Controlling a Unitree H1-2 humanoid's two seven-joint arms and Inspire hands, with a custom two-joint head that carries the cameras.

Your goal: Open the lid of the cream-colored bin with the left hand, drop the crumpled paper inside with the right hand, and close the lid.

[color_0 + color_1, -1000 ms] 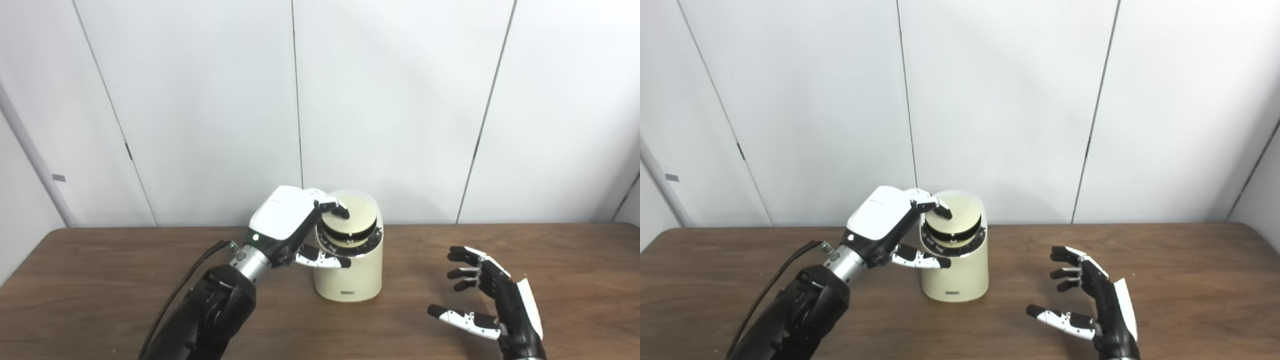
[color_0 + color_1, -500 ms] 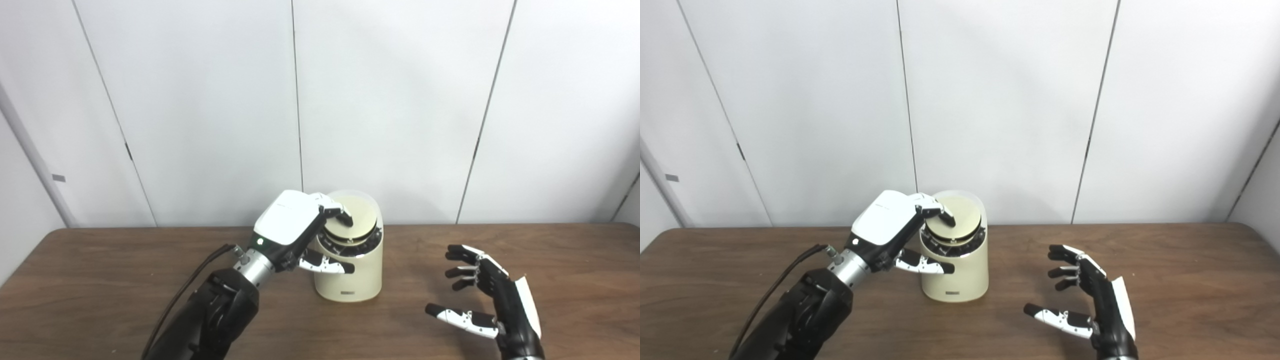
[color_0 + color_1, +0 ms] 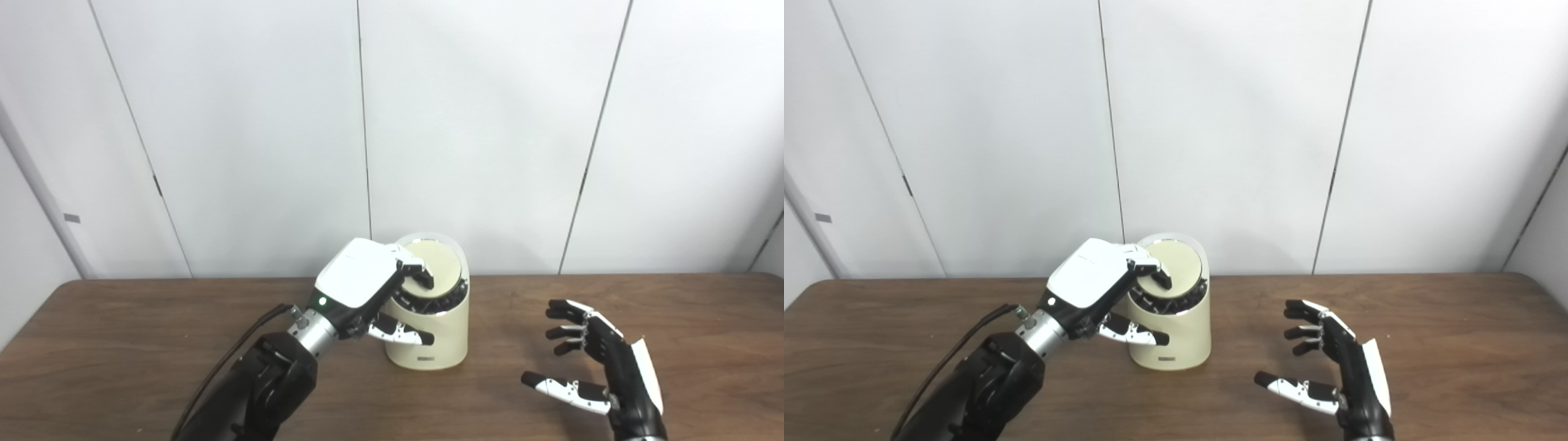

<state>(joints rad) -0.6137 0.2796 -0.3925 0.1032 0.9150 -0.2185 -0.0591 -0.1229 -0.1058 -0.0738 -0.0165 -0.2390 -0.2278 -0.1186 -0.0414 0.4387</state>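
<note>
My left hand presses the lid down on the bin

My left hand (image 3: 367,288) has its fingertips (image 3: 424,278) on the round lid (image 3: 438,269) of the cream bin (image 3: 429,343), which stands near the far edge of the table (image 3: 122,343), about the middle; the thumb lies at the bin's front. My right hand (image 3: 597,367) hovers spread and empty near the front right. I see no paper, so it is probably inside. If I push off-centre, the bin may tip or slide.

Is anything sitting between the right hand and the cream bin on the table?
Nothing visible does. Only bare table lies between the open right hand and the cream bin. The left hand rests on the lid, on the left side.
</note>
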